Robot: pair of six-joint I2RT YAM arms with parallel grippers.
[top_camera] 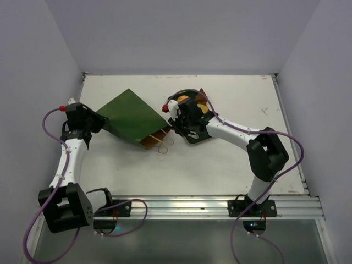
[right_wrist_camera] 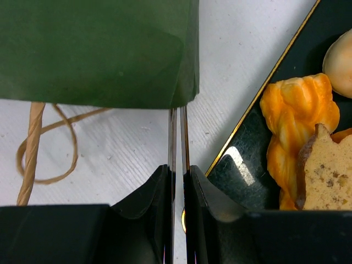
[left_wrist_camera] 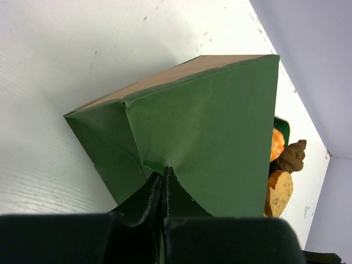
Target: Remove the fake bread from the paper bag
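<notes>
The dark green paper bag [top_camera: 131, 114] lies on its side, its mouth and tan cord handles [top_camera: 162, 146] towards the table's near middle. My left gripper [top_camera: 99, 122] is shut on a pinched fold of the bag's bottom [left_wrist_camera: 165, 171]. My right gripper [right_wrist_camera: 179, 113] is shut, with its thin tips at the corner of the bag's mouth edge [right_wrist_camera: 184, 93], pinching it. Fake bread lies outside the bag: an orange twisted roll [right_wrist_camera: 297, 126], a tan slice [right_wrist_camera: 330, 176] and a pale bun [right_wrist_camera: 341, 60]. The bag's inside shows a little through its mouth.
The bread rests on a flat dark green gold-rimmed tray [right_wrist_camera: 242, 165], just right of the bag under my right wrist [top_camera: 190, 118]. Loose cord handles [right_wrist_camera: 44, 148] trail on the white table. Walls close in at the left, back and right.
</notes>
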